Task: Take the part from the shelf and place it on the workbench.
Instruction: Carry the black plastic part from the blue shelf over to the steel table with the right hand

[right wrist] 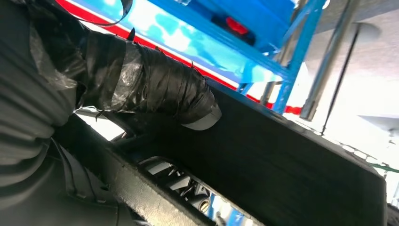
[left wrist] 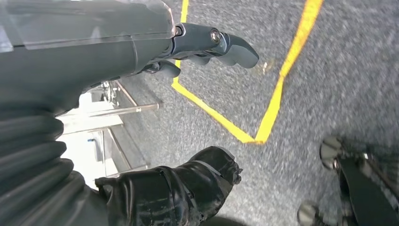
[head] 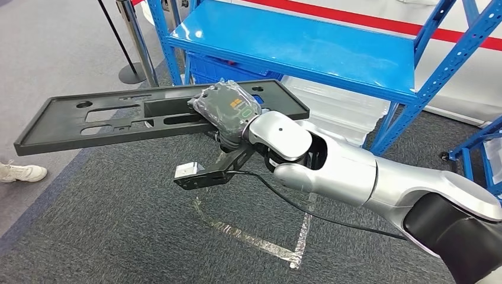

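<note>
The part is a long flat black plastic panel (head: pixel 106 118) with several cut-outs. It hangs in the air in front of the blue shelf (head: pixel 296 41), stretching to the left. My right hand (head: pixel 228 109) grips it near its right end, fingers wrapped over the top face. In the right wrist view the taped thumb (right wrist: pixel 155 89) presses against the panel's (right wrist: pixel 291 160) dark underside. My left hand (left wrist: pixel 188 52) hangs over the grey floor with its fingers apart and nothing between them.
The blue shelf's top board is bare, with blue and pale bins (head: pixel 337 106) beneath it. Silver tape marks (head: pixel 260 236) lie on the dark carpet below my arm. A person's white shoe (head: pixel 21 173) stands at the left edge. A stanchion post (head: pixel 127 41) stands at the back left.
</note>
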### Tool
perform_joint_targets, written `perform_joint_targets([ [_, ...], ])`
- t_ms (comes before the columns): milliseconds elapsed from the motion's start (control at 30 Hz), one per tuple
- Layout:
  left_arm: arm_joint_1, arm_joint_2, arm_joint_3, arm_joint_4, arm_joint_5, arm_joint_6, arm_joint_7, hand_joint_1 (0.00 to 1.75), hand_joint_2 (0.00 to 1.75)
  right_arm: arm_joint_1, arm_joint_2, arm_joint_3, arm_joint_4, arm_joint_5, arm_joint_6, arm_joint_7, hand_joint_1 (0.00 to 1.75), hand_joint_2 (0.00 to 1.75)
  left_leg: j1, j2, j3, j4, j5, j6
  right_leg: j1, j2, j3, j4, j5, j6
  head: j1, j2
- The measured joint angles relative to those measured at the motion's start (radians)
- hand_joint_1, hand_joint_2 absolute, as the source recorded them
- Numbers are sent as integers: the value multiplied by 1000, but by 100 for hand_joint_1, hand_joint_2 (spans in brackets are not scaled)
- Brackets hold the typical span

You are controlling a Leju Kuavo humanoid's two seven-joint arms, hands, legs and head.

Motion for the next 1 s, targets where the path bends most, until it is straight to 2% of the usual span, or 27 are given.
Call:
perform_joint_targets([
  [33,0,0,0,0,0,0,0,0,175,2,0,0,0,0,0,0,175,175,3,-13,-3,3,1,-3,-5,2,14,-27,23,3,1,0],
  [67,0,1,-1,0,0,0,0,0,175,2,-1,0,1,0,0,0,175,175,6,-26,-6,7,2,-7,-11,13,44,-86,58,7,2,0],
  [100,1,2,-1,0,0,1,0,0,175,1,-2,0,2,0,0,0,175,175,8,-38,-11,11,2,-13,-17,37,77,-151,83,10,2,0],
  [133,0,3,-1,0,0,2,0,0,175,0,-2,0,2,0,0,0,175,175,9,-50,-18,17,2,-20,-22,60,104,-209,100,11,2,0],
  [167,-1,4,-2,0,0,4,1,0,175,-1,-2,0,3,0,1,0,175,175,10,-61,-25,20,5,-29,-25,79,120,-243,107,11,1,0],
  [200,-1,6,-3,0,1,5,1,0,175,-1,-2,0,4,0,1,1,175,175,10,-71,-33,19,10,-37,-24,87,123,-255,104,9,1,0],
  [233,1,7,-4,0,1,7,2,0,175,-2,-1,0,4,1,3,3,175,175,12,-83,-39,17,16,-46,-22,78,123,-260,106,5,1,0],
  [267,3,8,-7,0,2,7,3,0,175,-3,-1,0,6,3,5,6,175,175,14,-84,-44,14,19,-53,-23,64,122,-261,110,-1,1,0],
  [300,6,9,-9,1,4,6,4,0,175,-7,-1,0,7,5,8,11,175,175,13,-67,-51,22,13,-59,-23,52,123,-265,114,-8,-1,0],
  [333,8,9,-11,1,6,5,4,0,175,-12,-1,0,9,7,13,17,175,175,11,-41,-65,50,-4,-63,-24,37,124,-269,117,-15,-4,0],
  [400,7,9,-13,1,8,-1,4,0,175,-27,-1,0,13,9,23,24,175,175,7,16,-113,162,-64,-66,-19,12,125,-272,120,-23,-11,0],
  [433,6,8,-14,1,7,-6,5,0,175,-34,-1,0,15,9,29,25,175,175,7,27,-140,228,-92,-67,-15,-2,125,-272,120,-26,-12,0],
  [467,6,8,-15,1,2,-10,7,0,175,-39,-1,0,17,8,34,25,175,175,7,31,-158,272,-104,-67,-12,-16,125,-271,119,-27,-12,0],
  [500,5,7,-17,1,-3,-13,10,0,175,-44,-1,0,20,6,39,25,175,175,7,33,-159,282,-100,-65,-9,-29,125,-271,118,-28,-12,0],
  [533,4,6,-18,1,-10,-15,12,0,175,-50,-1,0,22,2,42,25,175,175,6,37,-141,254,-79,-62,-7,-42,126,-271,117,-29,-12,0],
  [567,2,6,-19,1,-15,-15,13,0,175,-57,-1,0,25,-2,45,25,175,175,4,48,-108,195,-49,-57,-5,-54,127,-270,116,-28,-12,0],
  [633,-5,5,-20,1,-21,-15,9,0,175,-77,-2,0,29,-10,46,26,175,175,-8,87,-41,75,-12,-44,2,-75,128,-269,112,-24,-12,0],
  [667,-10,5,-20,1,-22,-14,4,0,175,-87,-4,0,31,-12,47,28,175,175,-14,100,-25,42,-7,-37,6,-86,128,-269,111,-21,-12,0],
  [700,-15,4,-21,1,-23,-12,-2,0,175,-95,-6,0,34,-12,48,32,175,175,-19,102,-21,29,-10,-31,9,-97,129,-270,110,-18,-12,0],
  [733,-19,4,-21,1,-22,-10,-8,0,175,-102,-8,0,36,-13,51,37,175,175,-20,90,-23,23,-8,-24,11,-108,131,-272,110,-14,-12,0],
  [767,-22,3,-22,1,-21,-8,-14,0,175,-107,-11,0,38,-13,55,44,175,175,-17,80,-23,19,-4,-18,10,-107,132,-271,106,-9,-12,0],
  [833,-27,2,-22,1,-16,-6,-20,0,175,-122,-21,0,42,-16,64,65,175,175,-12,61,-21,9,3,-4,7,-67,115,-229,72,-2,-11,0],
  [900,-30,1,-22,1,-10,-6,-15,0,175,-139,-38,0,43,-18,70,92,175,175,-11,41,-23,6,8,5,4,-15,59,-107,9,1,-10,0],
  [933,-29,1,-22,1,-8,-6,-9,0,175,-144,-48,0,45,-20,74,102,175,175,-11,30,-24,6,9,7,4,-5,28,-41,-16,1,-10,0],
  [967,-26,1,-22,1,-5,-6,-4,0,175,-147,-59,0,46,-22,76,110,175,175,-11,16,-25,7,9,8,4,0,6,4,-25,2,-10,0],
  [1000,-22,1,-22,1,-3,-5,-2,0,175,-151,-69,0,48,-24,78,115,175,175,-10,2,-25,8,9,8,3,1,1,10,-12,2,-9,0],
])
